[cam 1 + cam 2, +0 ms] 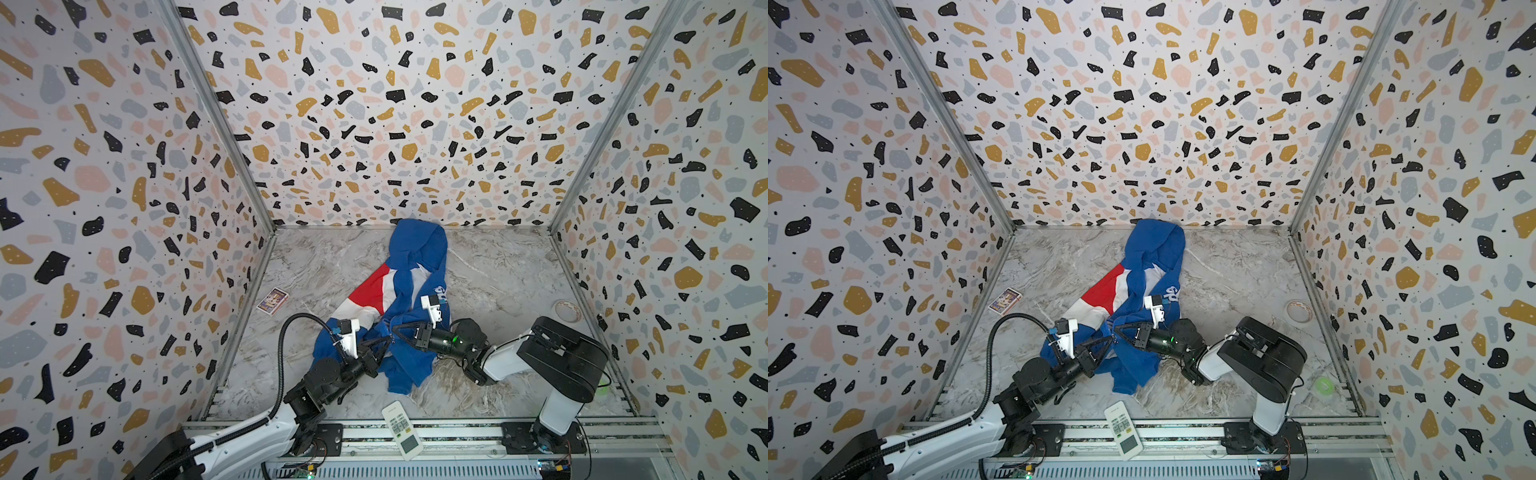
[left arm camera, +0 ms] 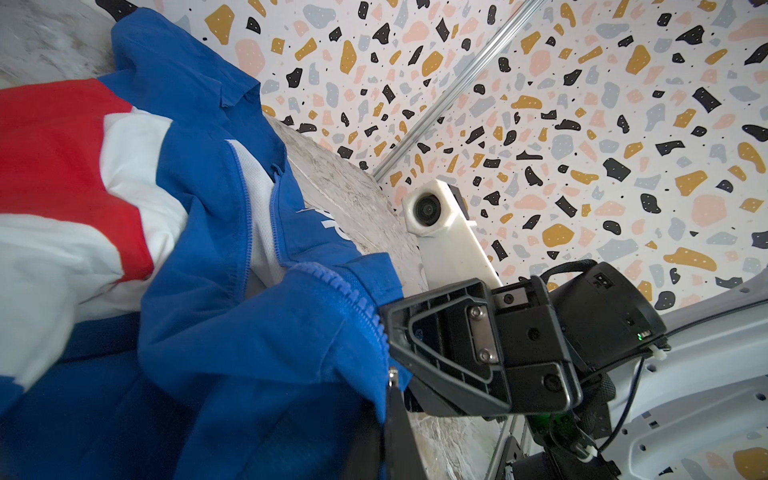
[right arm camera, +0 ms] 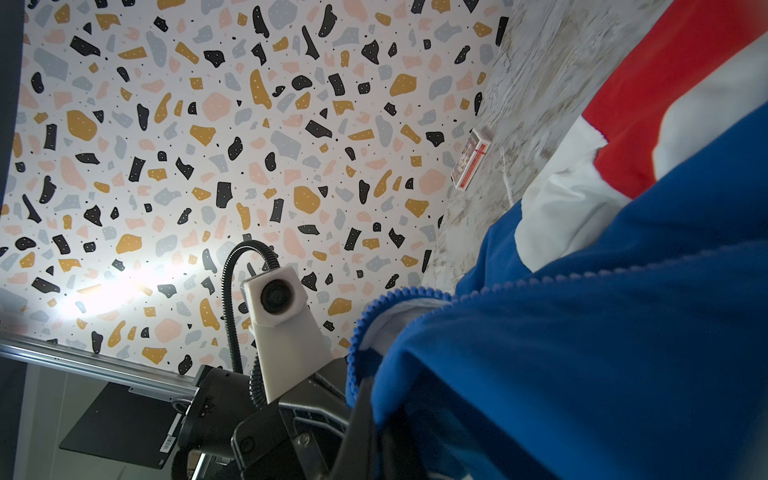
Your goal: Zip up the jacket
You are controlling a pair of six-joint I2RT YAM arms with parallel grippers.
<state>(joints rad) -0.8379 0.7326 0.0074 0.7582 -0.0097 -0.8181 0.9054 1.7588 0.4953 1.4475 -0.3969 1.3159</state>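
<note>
Here, a small rectangular printed card box (image 1: 272,301) lies on the grey marbled table (image 1: 324,266) beside the left wall. Next, the left pincer (image 1: 387,338) is pressed together on a blue fold of the royal-blue hooded fabric jacket (image 1: 419,253) with red and white bands — crumpled mid-table, hood against the back wall, hem toward the front rail. Its zipper teeth (image 2: 345,291) lie apart, white lining between. Just beside that tip, the right pincer (image 1: 395,328) pinches the jacket's toothed edge. A white remote control (image 1: 402,430) overlaps the front rail; a pale tape roll (image 1: 566,311) sits near the right wall.
</note>
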